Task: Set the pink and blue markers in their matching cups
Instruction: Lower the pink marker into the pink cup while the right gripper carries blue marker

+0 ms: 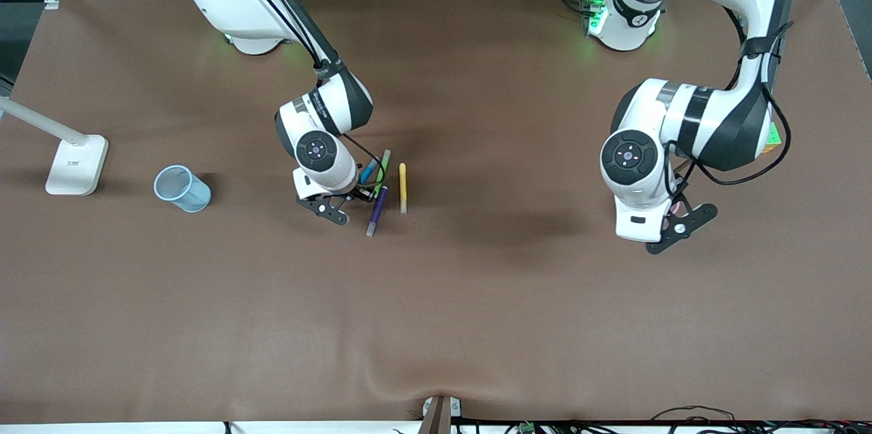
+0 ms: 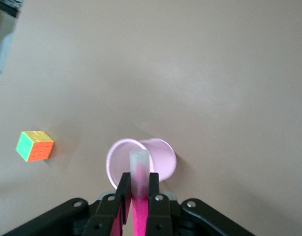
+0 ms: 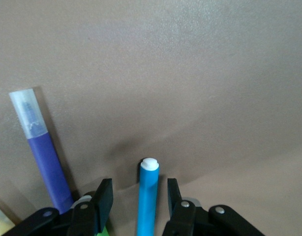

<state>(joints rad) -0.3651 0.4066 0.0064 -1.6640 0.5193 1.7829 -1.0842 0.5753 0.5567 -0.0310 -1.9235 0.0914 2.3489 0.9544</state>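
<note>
My left gripper (image 2: 139, 178) is shut on the magenta-pink marker (image 2: 140, 169) and holds it upright, greyish cap end down, over the mouth of the pale pink cup (image 2: 163, 158). In the front view this gripper (image 1: 676, 214) is at the left arm's end of the table and the arm hides the pink cup. My right gripper (image 3: 138, 187) is open and low at the table, one finger on each side of the teal-blue marker (image 3: 148, 196), which lies flat. In the front view this gripper (image 1: 361, 191) is at mid table. The light blue cup (image 1: 182, 189) stands toward the right arm's end.
A purple pen (image 3: 43, 152) lies beside the blue marker, with green (image 1: 384, 164) and yellow (image 1: 402, 187) pens alongside. A colour cube (image 2: 35, 145) sits near the pink cup. A white lamp base (image 1: 76, 165) stands next to the blue cup.
</note>
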